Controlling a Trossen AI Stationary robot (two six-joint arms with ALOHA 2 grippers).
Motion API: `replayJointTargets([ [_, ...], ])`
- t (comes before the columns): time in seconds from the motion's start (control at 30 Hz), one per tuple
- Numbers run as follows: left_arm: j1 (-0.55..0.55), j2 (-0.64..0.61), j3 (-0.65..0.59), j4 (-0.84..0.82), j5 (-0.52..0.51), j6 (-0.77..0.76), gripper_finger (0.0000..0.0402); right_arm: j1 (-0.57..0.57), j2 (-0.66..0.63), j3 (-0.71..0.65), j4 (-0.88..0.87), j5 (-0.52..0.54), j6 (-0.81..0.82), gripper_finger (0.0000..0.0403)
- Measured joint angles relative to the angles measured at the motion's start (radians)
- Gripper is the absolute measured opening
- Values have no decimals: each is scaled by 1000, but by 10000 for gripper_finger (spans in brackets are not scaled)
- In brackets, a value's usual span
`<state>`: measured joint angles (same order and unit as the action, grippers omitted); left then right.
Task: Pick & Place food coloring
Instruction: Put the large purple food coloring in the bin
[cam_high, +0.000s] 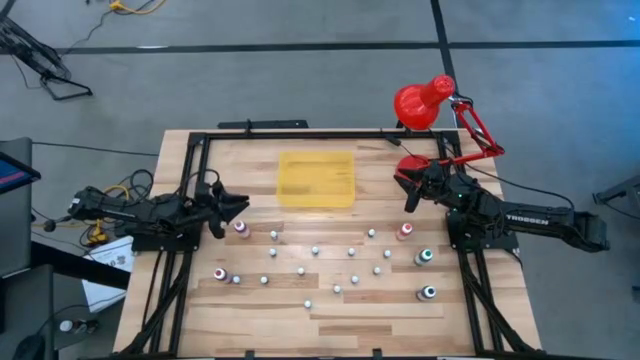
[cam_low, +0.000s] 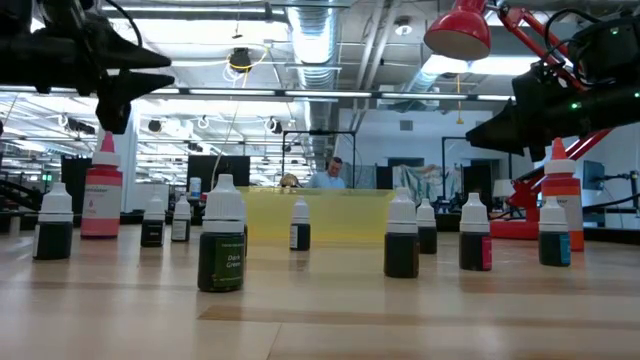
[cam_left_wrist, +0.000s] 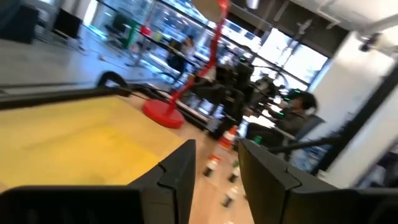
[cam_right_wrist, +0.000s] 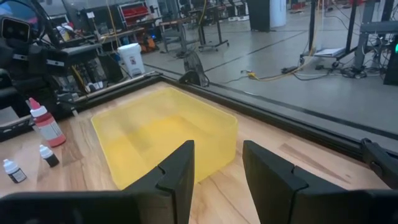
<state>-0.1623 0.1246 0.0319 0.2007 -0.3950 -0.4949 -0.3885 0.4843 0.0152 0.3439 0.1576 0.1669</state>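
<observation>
While both arms hung above the tabletop (cam_high: 330, 300), the food coloring bottles (cam_high: 315, 251) stood upright, caps up and long axes vertical, scattered across the wood in front of the yellow tray (cam_high: 316, 179). The left gripper (cam_high: 232, 209) hovered just beside a pink bottle (cam_high: 241, 228), jaws parted around nothing. The right gripper (cam_high: 408, 190), near the red desk lamp (cam_high: 424, 101), had jaws parted and empty.

The left wrist view is blurred: the bottles (cam_left_wrist: 213, 167) near the lamp base (cam_left_wrist: 163, 114) are smears, their labels unreadable. In the high view the small bottles (cam_high: 315, 250) show only as pale dots. The low view cuts off both arms at its sides.
</observation>
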Motion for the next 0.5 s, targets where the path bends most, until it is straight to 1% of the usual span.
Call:
replayJointTargets([
  [0.1, 0, 0, 0, 16, 15, -4, 116, 0, 0, 0, 0, 0, 0, 127],
  [0.23, 0, 0, 10, 59, 15, 85, 124, 0, 0, 1, 0, 0, 0, 127],
  [0.37, 0, 9, 74, 62, 15, 192, 133, 0, 0, 1, 0, 0, 0, 127],
  [0.5, 0, 69, 150, 60, 30, 264, 143, 0, 0, 2, 0, 0, 0, 127],
])
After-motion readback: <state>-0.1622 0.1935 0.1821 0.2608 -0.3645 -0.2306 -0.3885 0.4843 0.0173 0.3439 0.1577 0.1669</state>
